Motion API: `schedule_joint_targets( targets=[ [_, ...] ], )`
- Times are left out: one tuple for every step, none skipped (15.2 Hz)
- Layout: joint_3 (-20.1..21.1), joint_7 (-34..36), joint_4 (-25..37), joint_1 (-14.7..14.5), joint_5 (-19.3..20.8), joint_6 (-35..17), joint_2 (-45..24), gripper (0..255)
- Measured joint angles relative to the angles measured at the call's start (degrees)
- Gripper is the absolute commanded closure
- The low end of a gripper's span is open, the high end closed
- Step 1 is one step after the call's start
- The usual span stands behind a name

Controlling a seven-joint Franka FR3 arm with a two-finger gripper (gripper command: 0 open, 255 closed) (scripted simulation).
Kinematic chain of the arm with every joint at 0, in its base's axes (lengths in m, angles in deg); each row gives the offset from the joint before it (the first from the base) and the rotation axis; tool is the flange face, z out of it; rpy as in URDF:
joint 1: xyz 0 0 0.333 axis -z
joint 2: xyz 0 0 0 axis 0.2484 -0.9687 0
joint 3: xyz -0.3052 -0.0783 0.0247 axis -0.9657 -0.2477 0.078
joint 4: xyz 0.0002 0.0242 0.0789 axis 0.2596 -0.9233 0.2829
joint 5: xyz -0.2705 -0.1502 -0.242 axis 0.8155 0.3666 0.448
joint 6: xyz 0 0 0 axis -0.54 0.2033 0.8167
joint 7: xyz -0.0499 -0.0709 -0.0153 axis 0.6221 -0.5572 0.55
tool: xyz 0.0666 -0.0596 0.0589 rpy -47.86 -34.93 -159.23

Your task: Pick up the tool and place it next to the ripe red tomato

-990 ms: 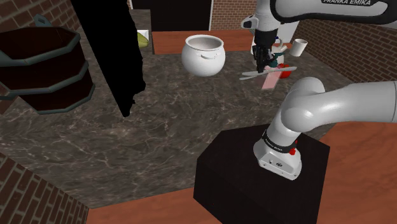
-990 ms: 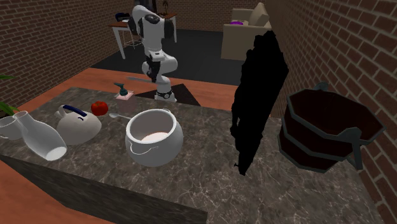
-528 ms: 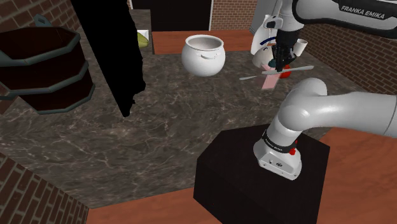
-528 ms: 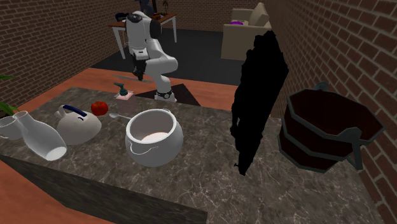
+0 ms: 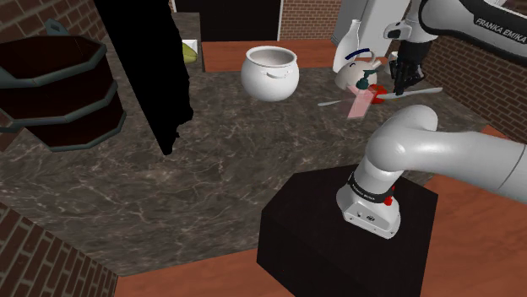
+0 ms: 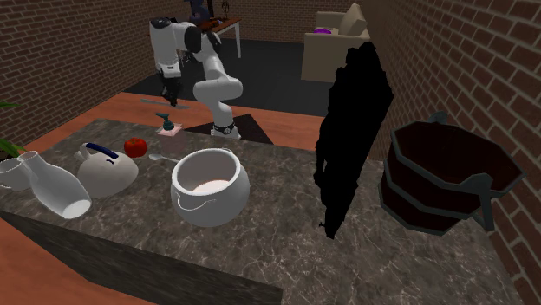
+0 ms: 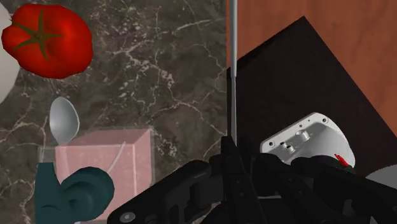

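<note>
The thin grey tool (image 7: 233,70), clasped in the hand (image 7: 233,146), hangs roughly level, apart from the red tomato (image 7: 46,39).

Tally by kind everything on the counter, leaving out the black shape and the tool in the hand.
White vessels: 4 (pot, kettle, bottle, cup)
Tomato: 1
Spoon: 1
Pink block with teal piece: 1
Dark bucket: 1
Yellow-green thing: 1
Total: 9

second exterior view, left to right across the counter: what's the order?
white cup → white bottle → white kettle with a blue handle → red tomato → white two-handled pot → flat black shape → dark bucket. The pink block and the spoon are left out: they overlap the pot's span.
</note>
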Motion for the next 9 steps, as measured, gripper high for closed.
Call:
schedule_joint_targets(
  targets=[
    [-1.58, -1.41, 0.36, 0.51, 1.78, 0.07, 0.32, 255],
    [-3.34, -3.18, 1.41, 0.95, 3.76, 0.34, 0.38, 255],
    [-4.48, -4.85, 2.11, 1.57, 5.30, 0.91, 0.96, 255],
    [-6.20, -6.55, 2.52, 2.21, 7.25, 1.05, 1.55, 255],
    [-7.27, -7.79, 3.52, 2.33, 8.55, 1.21, 1.41, 255],
    [-8.32, -9.09, 4.26, 2.63, 9.84, 1.43, 1.58, 255],
    [-10.04, -10.79, 5.24, 2.96, 11.72, 1.47, 1.72, 255],
    [-11.19, -12.19, 6.01, 3.25, 13.17, 1.60, 1.91, 255],
    [-12.44, -13.80, 7.12, 3.50, 14.69, 1.78, 2.01, 255]
  ],
)
